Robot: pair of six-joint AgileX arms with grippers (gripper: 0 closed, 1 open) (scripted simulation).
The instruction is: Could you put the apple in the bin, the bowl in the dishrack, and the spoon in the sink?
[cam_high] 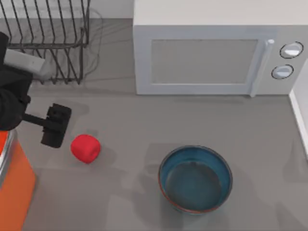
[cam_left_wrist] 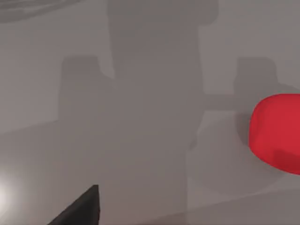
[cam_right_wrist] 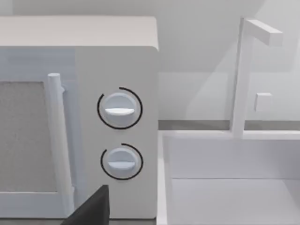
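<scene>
Left claw, black and boxy, hangs over the grey tabletop at the left of the top view, on a thin wrist reaching in from the dark arm at the frame's left edge. Whether its fingers are spread or pressed together cannot be told; it carries nothing visible. Just beside it, toward the lower right, the apple sits on the tabletop, small, bright red and slightly lumpy, apart from the claw. In the left wrist view the apple shows as a red mass at the right edge, with the claw's broad shadow on the bare surface next to it and one dark fingertip at the lower edge.

Below the arm, in the lower left corner of the top view, stands the bin, orange with a pale silver rim. Above the arm, in the upper left corner, stands the dishrack, black wire with slanted prongs. The bowl, deep and glossy teal with a brownish rim, rests upright at lower centre, well apart from the apple. A white microwave takes up the upper right.

The right wrist view faces the microwave's two dials and door handle, with the white sink and its angular faucet just beside the oven. A dark finger of the right claw juts in at that frame's lower edge; its state cannot be told.
</scene>
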